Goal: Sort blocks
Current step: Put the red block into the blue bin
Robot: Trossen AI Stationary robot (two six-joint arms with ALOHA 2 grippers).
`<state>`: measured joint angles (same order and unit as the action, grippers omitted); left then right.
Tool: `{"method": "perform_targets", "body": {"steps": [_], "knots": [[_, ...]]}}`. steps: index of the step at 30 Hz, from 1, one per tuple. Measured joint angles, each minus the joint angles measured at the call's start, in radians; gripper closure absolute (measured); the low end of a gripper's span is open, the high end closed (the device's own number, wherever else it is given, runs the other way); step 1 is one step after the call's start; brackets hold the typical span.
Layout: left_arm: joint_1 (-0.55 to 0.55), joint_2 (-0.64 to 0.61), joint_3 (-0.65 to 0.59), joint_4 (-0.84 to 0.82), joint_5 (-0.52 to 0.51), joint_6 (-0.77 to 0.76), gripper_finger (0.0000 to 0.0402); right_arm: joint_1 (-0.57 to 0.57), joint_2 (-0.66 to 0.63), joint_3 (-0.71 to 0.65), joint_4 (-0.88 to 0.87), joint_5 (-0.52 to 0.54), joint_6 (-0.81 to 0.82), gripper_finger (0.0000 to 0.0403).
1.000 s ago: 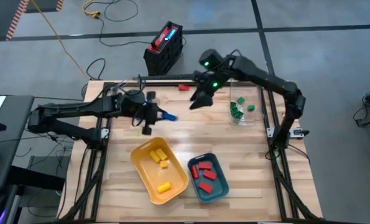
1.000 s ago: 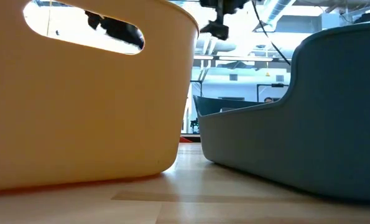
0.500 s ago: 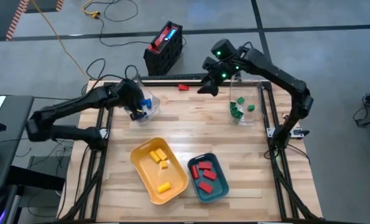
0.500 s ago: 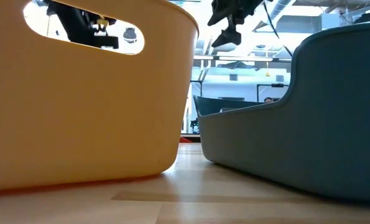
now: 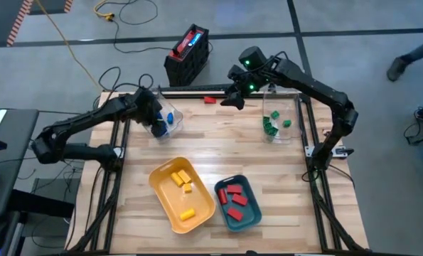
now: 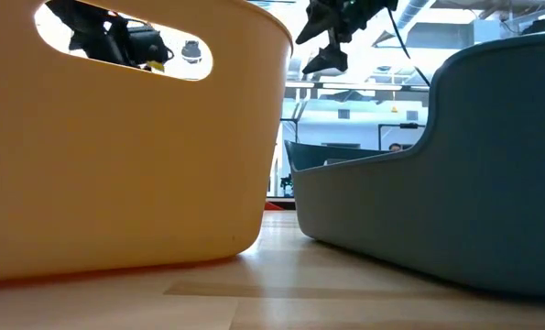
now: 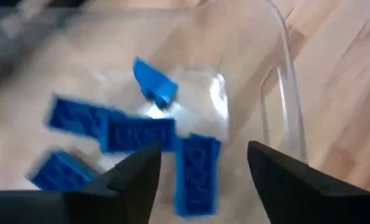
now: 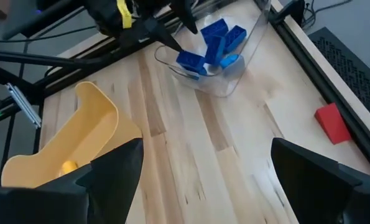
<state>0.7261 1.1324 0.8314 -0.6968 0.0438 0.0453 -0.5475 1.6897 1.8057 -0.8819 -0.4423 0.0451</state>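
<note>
**benchwatcher:** The right pincer (image 5: 232,100) hangs above the far edge of the counter (image 5: 204,153), fingers spread wide, nothing between them. Going out from it, the closest loose piece is the red block (image 5: 210,99), sitting alone on the counter's back edge, just beside the pincer on the side toward the left arm. In the right wrist view the red block (image 8: 332,123) lies off to one side of the open fingers, not between them. Its long axis looks roughly parallel to the back edge, though that's my guess.

**tray_guy:** And the left one?

**benchwatcher:** The left pincer (image 5: 156,125) is over the clear container (image 5: 166,121) at the far-left corner, fingers apart and empty, blue blocks (image 7: 138,134) lying below in the container. So it's farther from the red one. Right arm is clearly nearer. I'd say it needs to shift sideways toward the left arm, then drop.

**tray_guy:** Then to the teal tray (image 5: 248,215)?

**benchwatcher:** Probably, the other reds are there.
</note>
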Motion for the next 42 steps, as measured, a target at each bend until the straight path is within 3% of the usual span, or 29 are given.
{"method": "perform_targets", "body": {"steps": [3, 6, 15, 22, 30, 42], "knots": [[0.027, 0.03, 0.059, -0.018, 0.064, -0.096, 0.0157, -0.005, 0.0, 0.0, -0.006, 0.0, 0.002, 0.0038], [0.024, 0.085, 0.158, -0.009, 0.065, -0.104, 0.0157, -0.018, 0.0, 0.0, 0.022, 0.004, -0.011, 0.0038], [0.025, 0.545, 0.628, -0.14, 0.082, -0.05, 0.0161, -0.103, -0.008, -0.121, 0.079, 0.0, 0.012, 0.0038], [0.007, 0.808, 0.918, -0.254, 0.082, -0.107, 0.0161, -0.07, -0.01, -0.148, 0.098, -0.057, 0.018, 0.0038], [-0.045, 0.974, 1.112, -0.269, 0.044, -0.137, 0.0161, -0.048, -0.011, -0.148, 0.121, -0.057, 0.04, 0.0038], [-0.066, 1.22, 1.383, -0.368, 0.022, -0.231, 0.0161, -0.149, -0.136, -0.148, 0.16, -0.023, 0.044, 0.0038]]}}
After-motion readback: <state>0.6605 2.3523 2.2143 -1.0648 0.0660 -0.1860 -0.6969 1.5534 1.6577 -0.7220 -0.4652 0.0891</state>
